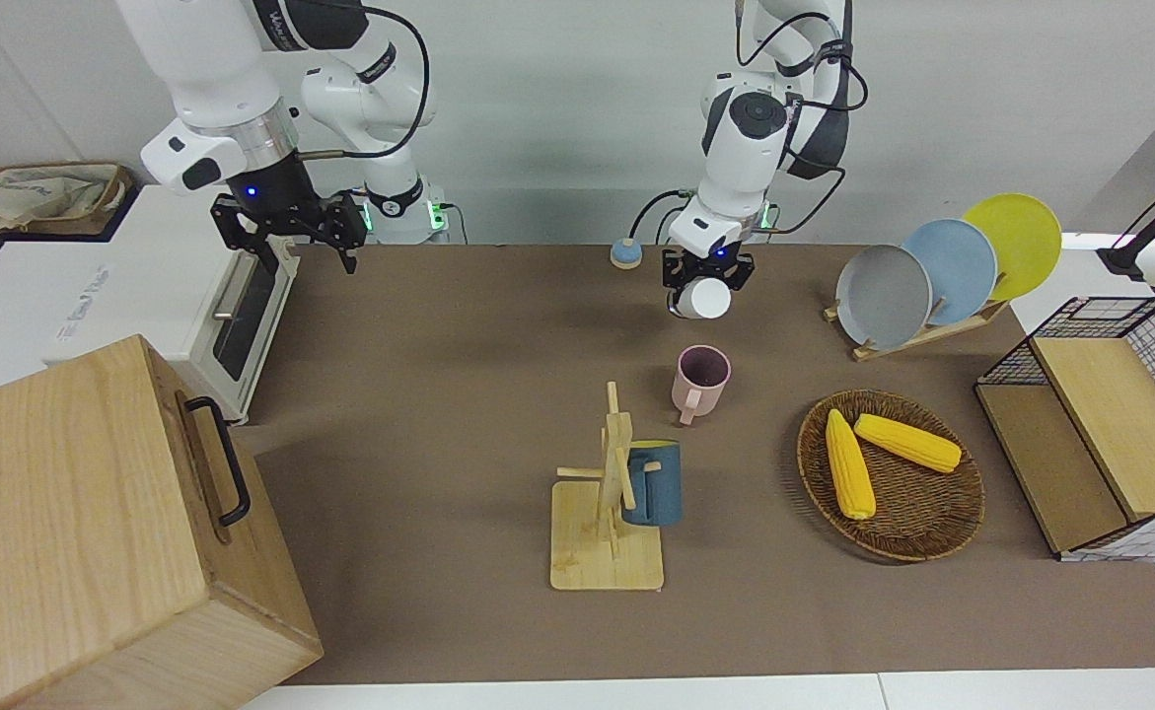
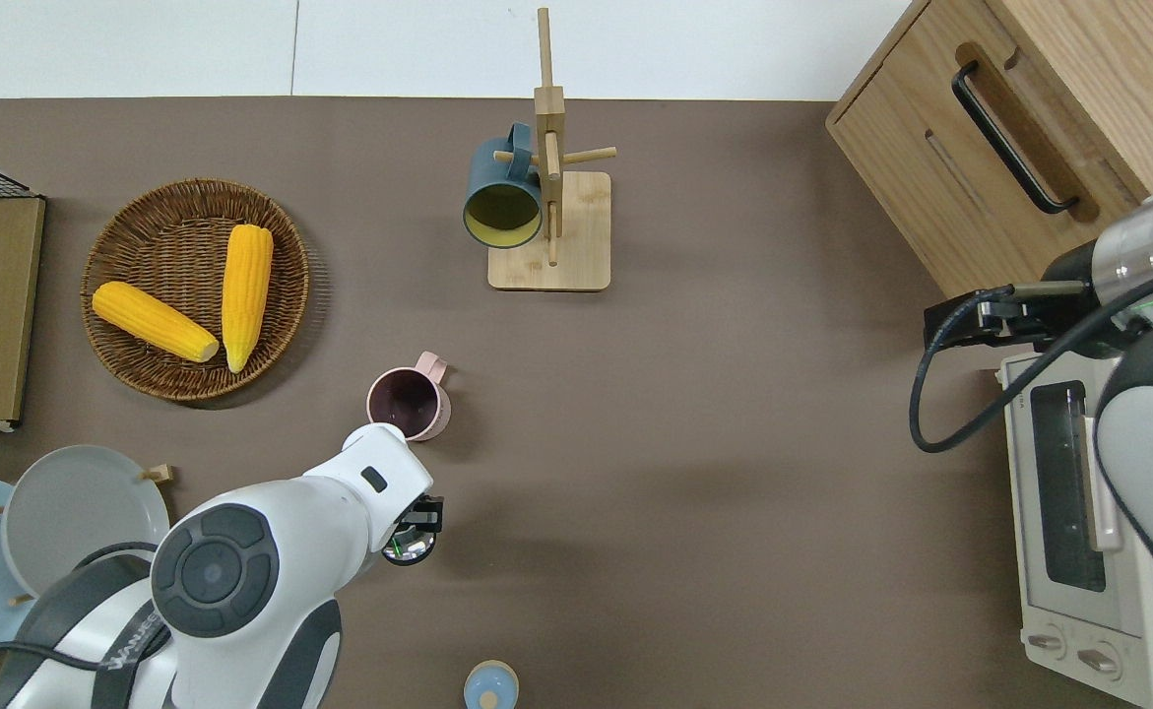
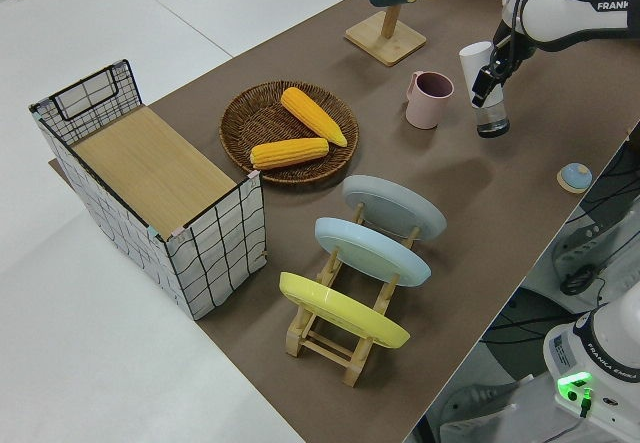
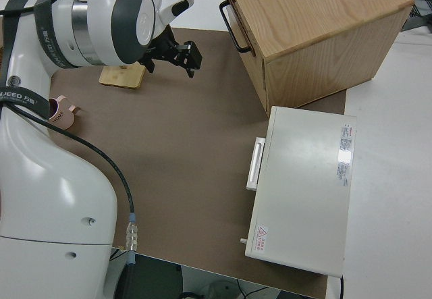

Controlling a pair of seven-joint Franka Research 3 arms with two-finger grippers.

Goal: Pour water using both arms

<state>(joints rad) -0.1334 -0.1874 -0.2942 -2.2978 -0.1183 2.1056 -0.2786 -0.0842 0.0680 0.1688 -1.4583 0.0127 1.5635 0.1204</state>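
- The left gripper (image 1: 703, 286) grips a small white-capped bottle (image 3: 483, 91) by its body, tilted in the air just beside the pink mug (image 1: 700, 381).
- The bottle looks light, rigid and smooth, so a mid-body hold suits it.
- The right gripper (image 4: 177, 52) hangs empty with its fingers apart.

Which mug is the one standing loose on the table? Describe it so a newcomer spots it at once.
Start at the wooden mug tree in the middle of the brown table. The pink mug stands upright on the mat, nearer to the robots than the tree. Unlike the dark blue mug hanging on the tree, it is pale pink with a dark inside.
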